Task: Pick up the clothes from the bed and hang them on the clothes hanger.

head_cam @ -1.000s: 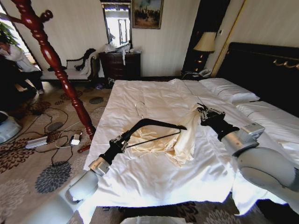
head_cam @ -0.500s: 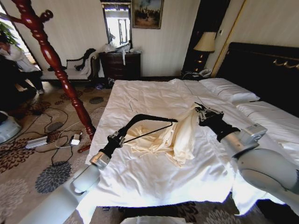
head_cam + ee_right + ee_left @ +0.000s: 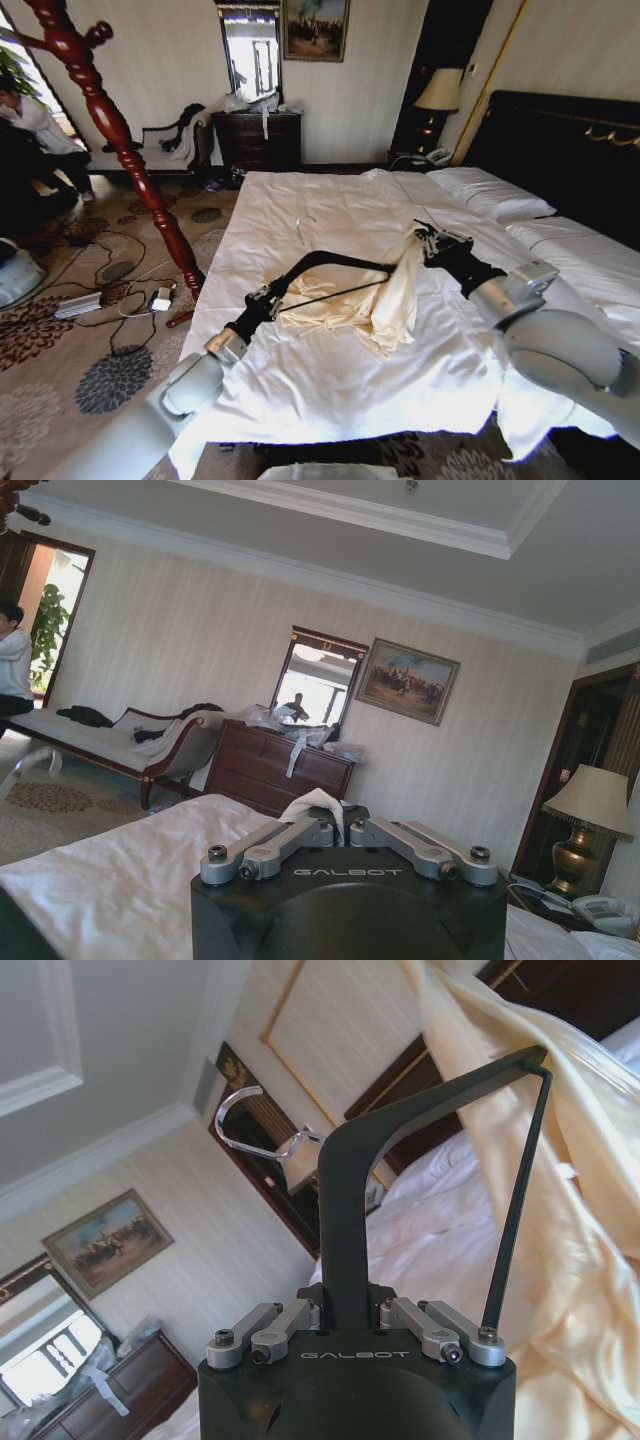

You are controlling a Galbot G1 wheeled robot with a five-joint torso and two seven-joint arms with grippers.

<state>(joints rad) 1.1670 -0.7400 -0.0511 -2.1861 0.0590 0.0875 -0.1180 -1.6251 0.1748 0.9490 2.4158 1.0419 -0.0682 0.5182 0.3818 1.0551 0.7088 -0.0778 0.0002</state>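
Observation:
The cream clothes (image 3: 365, 300) lie bunched on the white bed (image 3: 330, 380), with one part drawn up into a peak. My right gripper (image 3: 428, 243) is shut on that peak; a pale tuft of the clothes (image 3: 318, 805) shows between its fingers (image 3: 262, 848). My left gripper (image 3: 264, 301) is shut on one arm of the black clothes hanger (image 3: 335, 262), held low over the bed. The hanger's far end touches the raised fabric. In the left wrist view the hanger (image 3: 420, 1120) rises from the gripper (image 3: 345, 1312), its silver hook (image 3: 245, 1120) off to one side, with the clothes (image 3: 590, 1220) draped behind it.
A red turned wooden post (image 3: 120, 130) stands on the carpet left of the bed, with cables and a power strip (image 3: 78, 303) near its foot. Pillows (image 3: 490, 195) and a dark headboard (image 3: 570, 150) are at the right. A dresser (image 3: 258, 140) stands at the back wall.
My left gripper has moved forward and to the right, carrying the hanger along. The right gripper has shifted slightly left and up with the fabric, which now stands in a taller peak.

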